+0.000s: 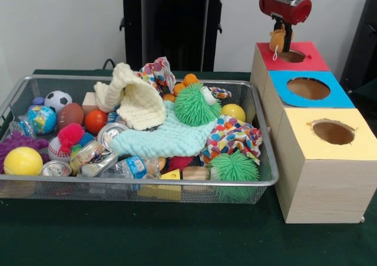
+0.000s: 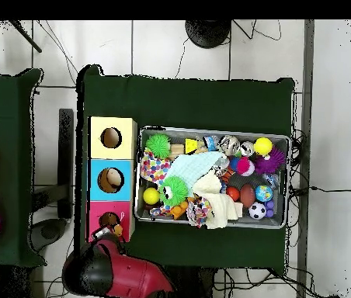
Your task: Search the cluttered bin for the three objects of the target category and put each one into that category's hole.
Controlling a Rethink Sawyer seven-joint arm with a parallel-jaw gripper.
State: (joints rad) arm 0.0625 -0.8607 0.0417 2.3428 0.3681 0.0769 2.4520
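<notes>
Hanging over the red box's hole [image 1: 293, 56], the gripper [image 1: 281, 37] was closed on a small orange plush toy [image 1: 277, 40]; wire bin [image 1: 262, 180] of clutter sat beside the boxes on the desk [image 1: 177, 236].

Red-topped box [image 1: 306, 57]: hole mouth taken up by gripper [image 1: 281, 42] and a small tan toy [image 1: 277, 37] hanging at it. Blue-topped box [image 1: 333, 89] and yellow-topped box [image 1: 306, 127]: holes unobstructed from above. Three boxes stood touching in a row, just beside wire bin [image 1: 268, 160].

Bin packed wall to wall. Cream knitted cloth [image 1: 138, 101] and mint cloth [image 1: 168, 138] lay heaped over the middle, green spiky ball [image 1: 196, 104] on top. Left end crowded with balls and cans [image 1: 88, 154]. Green tablecloth [image 1: 147, 230] in front of the bin lay bare.
</notes>
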